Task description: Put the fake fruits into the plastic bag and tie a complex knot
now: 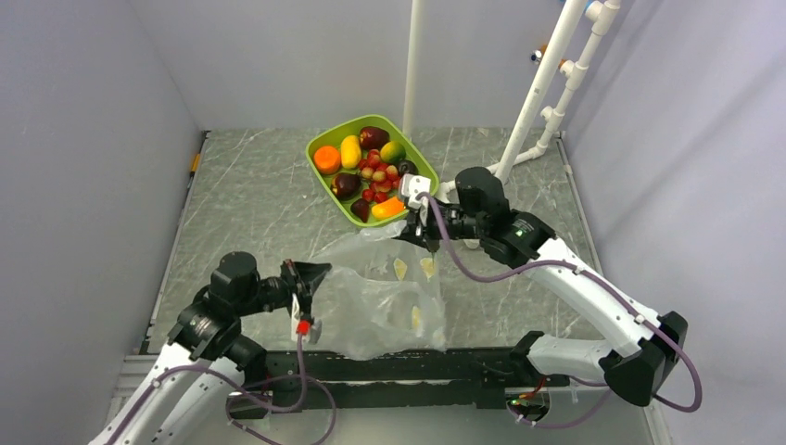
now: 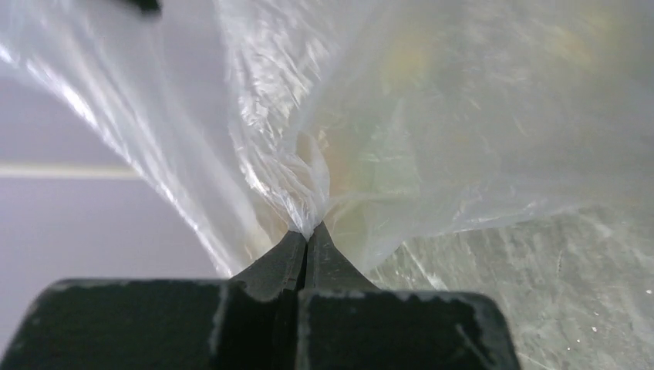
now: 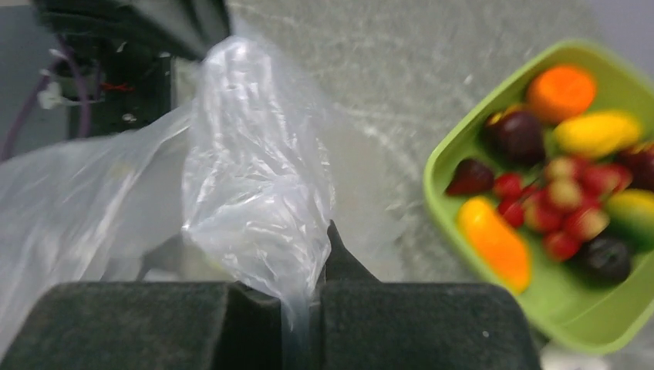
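Your left gripper (image 2: pixel 308 231) pinches the left edge of the thin clear plastic bag (image 1: pixel 389 297); your right gripper (image 3: pixel 308 258) pinches its far edge. The shiny fake fruits (image 1: pixel 371 167) sit in the lime green tray (image 1: pixel 315 148) beyond. Pull too hard and the bag may rip.

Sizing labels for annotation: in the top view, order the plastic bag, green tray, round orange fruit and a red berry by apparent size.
Largest: plastic bag and green tray, too alike to rank.
Then round orange fruit.
Smallest: red berry.

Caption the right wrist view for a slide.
Right gripper pinches the clear plastic bag; fake fruits lie in the green tray alongside.
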`<state>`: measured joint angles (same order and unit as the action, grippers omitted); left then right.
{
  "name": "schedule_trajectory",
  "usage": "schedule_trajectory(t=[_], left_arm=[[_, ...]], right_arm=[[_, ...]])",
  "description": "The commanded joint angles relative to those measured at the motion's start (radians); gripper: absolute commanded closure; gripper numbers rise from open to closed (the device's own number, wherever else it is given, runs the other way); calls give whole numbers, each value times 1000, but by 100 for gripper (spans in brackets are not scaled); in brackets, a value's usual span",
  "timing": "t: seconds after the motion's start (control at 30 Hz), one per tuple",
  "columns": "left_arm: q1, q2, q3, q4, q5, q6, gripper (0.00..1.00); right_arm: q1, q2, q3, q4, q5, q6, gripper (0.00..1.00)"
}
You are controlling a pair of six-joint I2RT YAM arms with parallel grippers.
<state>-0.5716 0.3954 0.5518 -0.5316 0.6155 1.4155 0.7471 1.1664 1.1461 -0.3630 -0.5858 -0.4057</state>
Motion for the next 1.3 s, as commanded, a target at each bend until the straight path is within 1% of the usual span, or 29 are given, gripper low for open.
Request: schedule_trajectory(t=[0.0, 0.03, 0.1, 0.17, 0.2, 0.27, 0.3, 0.33, 0.37, 0.4, 0.47, 0.53, 0.6, 0.63, 0.67, 0.7, 0.73, 0.77, 0.83, 0.93, 1.03, 1.07, 1.1, 1.13, 1.17, 1.2, 1.23, 1.27], left_arm=[[181, 133, -17, 128, 98, -122, 98], [228, 169, -12, 148, 126, -129, 93], [299, 237, 8, 181, 177, -139, 79], [317, 296, 36, 220, 193, -199, 67], [321, 321, 63, 228, 194, -241, 59], [338, 368, 142, 207, 216, -366, 28], [349, 385, 190, 173, 243, -416, 21], [356, 400, 244, 140, 270, -473, 7], [361, 408, 291, 114, 290, -543, 1], [362, 415, 339, 98, 300, -630, 1], [363, 432, 427, 66, 292, -792, 0], [378, 471, 542, -2, 286, -910, 1], [413, 509, 625, -71, 362, -1005, 1], [425, 527, 648, -79, 403, -1055, 1], [425, 544, 660, -76, 422, -1101, 1], [420, 563, 663, -34, 423, -1163, 1], [412, 582, 656, 12, 395, -1248, 1], [400, 610, 659, 25, 353, -1307, 1], [364, 675, 679, -4, 276, -1337, 1], [277, 758, 689, -53, 144, -1283, 1], [222, 793, 621, 12, 33, -1292, 1], [201, 810, 613, 23, -20, -1284, 0], [184, 826, 606, 28, -44, -1278, 0], [173, 842, 604, 32, -44, -1272, 6], [168, 858, 604, 34, -26, -1265, 25], [166, 876, 609, 28, -14, -1261, 49], [165, 894, 616, 20, 3, -1256, 67], [164, 909, 624, 9, 33, -1242, 80]], right_arm=[[-70, -64, 4, -181, 1, 297, 100], [-86, -72, -10, -168, 3, 340, 100], [-108, -77, -20, -132, 8, 433, 100], [-123, -68, -8, -89, 8, 522, 100], [-127, -63, 4, -71, 13, 563, 100], [-137, -55, 25, -51, 33, 662, 100], [-141, -54, 32, -49, 48, 694, 100], [-143, -58, 33, -48, 64, 727, 100], [-145, -63, 29, -47, 78, 757, 100], [-145, -67, 25, -46, 92, 781, 100], [-146, -75, 14, -54, 128, 827, 100], [-146, -81, 8, -69, 162, 858, 100], [-146, -96, -5, -68, 183, 880, 100], [-145, -107, -12, -60, 185, 893, 100], [-146, -117, -20, -52, 195, 907, 100], [-144, -125, -27, -42, 195, 924, 100], [-143, -133, -36, -26, 195, 935, 100], [-142, -139, -40, -19, 205, 946, 100], [-138, -148, -44, -8, 212, 950, 100], [-136, -160, -50, -8, 193, 926, 100], [-133, -180, -77, -8, 189, 892, 100], [-133, -186, -86, -11, 191, 878, 100], [-134, -195, -92, -11, 192, 859, 100], [-133, -204, -101, -7, 194, 839, 100], [-134, -215, -114, -3, 202, 823, 94], [-133, -223, -121, -5, 217, 799, 89], [-133, -228, -126, -13, 231, 772, 83], [-133, -231, -127, -21, 255, 747, 79]])
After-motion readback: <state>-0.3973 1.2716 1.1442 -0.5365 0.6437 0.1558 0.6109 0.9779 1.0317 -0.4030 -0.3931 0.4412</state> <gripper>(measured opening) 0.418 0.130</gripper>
